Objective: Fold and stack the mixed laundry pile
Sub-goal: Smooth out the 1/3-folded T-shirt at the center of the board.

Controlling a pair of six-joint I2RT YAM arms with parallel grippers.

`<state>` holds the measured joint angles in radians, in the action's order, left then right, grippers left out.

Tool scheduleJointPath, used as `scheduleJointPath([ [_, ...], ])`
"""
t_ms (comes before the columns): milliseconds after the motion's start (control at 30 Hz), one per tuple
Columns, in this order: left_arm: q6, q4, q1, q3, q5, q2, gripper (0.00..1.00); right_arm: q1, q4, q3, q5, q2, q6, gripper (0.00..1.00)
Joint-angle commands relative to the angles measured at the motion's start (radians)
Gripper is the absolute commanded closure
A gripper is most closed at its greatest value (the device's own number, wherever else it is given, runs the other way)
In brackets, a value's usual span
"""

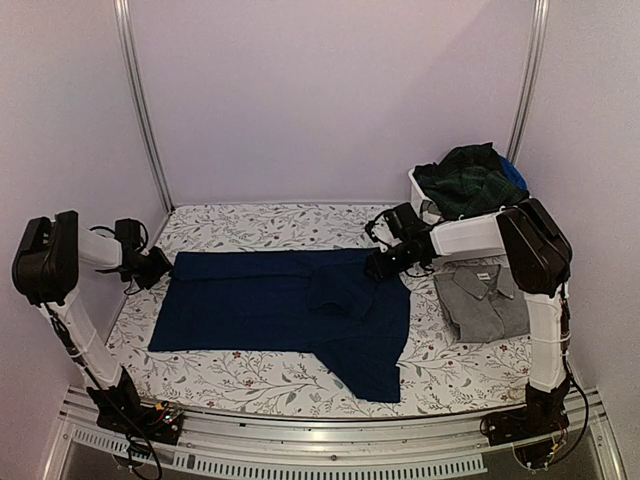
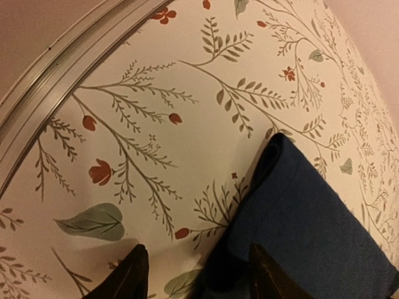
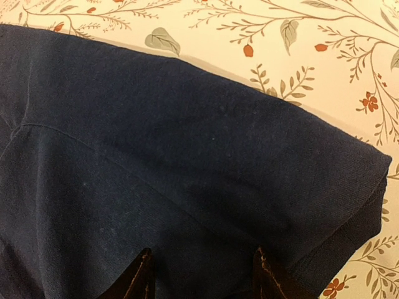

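Note:
A navy blue garment (image 1: 290, 310) lies spread flat across the middle of the table, one sleeve folded in. My left gripper (image 1: 158, 266) is at its far left corner. In the left wrist view that gripper (image 2: 198, 277) stands open, and the navy corner (image 2: 312, 218) lies flat by its right finger with nothing gripped. My right gripper (image 1: 386, 262) hovers at the garment's far right edge. The right wrist view shows it (image 3: 202, 279) open over the navy sleeve (image 3: 187, 156). A folded grey garment (image 1: 485, 298) with a collar rests at the right. A dark green plaid garment (image 1: 470, 180) sits in the bin.
The white plastic bin (image 1: 418, 190) stands at the back right corner, with a bit of bright blue cloth (image 1: 513, 173) behind the plaid. The floral table cloth (image 1: 250, 385) covers the table. A metal rail (image 2: 56, 81) runs along the left edge.

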<state>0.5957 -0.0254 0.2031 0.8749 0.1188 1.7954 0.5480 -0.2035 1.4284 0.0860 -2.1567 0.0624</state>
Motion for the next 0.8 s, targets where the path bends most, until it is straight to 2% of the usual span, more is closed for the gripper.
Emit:
scheduleJointPath([
  [0,0.007,-0.042,-0.005,-0.012,0.024,-0.053,0.46,-0.023,-0.120,-0.023,-0.047,-0.072,0.002,0.48],
  [333,-0.009,-0.001,-0.019,0.024,0.053,0.020,0.50,-0.023,-0.121,-0.020,-0.050,-0.077,0.002,0.48],
  [367,-0.011,0.002,-0.019,0.025,0.056,0.029,0.53,-0.023,-0.120,-0.020,-0.052,-0.076,0.001,0.48],
  [433,-0.010,0.003,-0.021,0.024,0.061,0.045,0.67,-0.023,-0.122,-0.020,-0.058,-0.079,-0.001,0.48],
  [633,-0.002,0.040,-0.014,0.041,0.025,0.064,0.98,-0.026,-0.120,-0.019,-0.076,-0.087,-0.005,0.48],
  [767,0.003,0.096,0.017,0.076,-0.017,0.080,1.00,-0.035,-0.121,-0.011,-0.080,-0.093,-0.007,0.48],
])
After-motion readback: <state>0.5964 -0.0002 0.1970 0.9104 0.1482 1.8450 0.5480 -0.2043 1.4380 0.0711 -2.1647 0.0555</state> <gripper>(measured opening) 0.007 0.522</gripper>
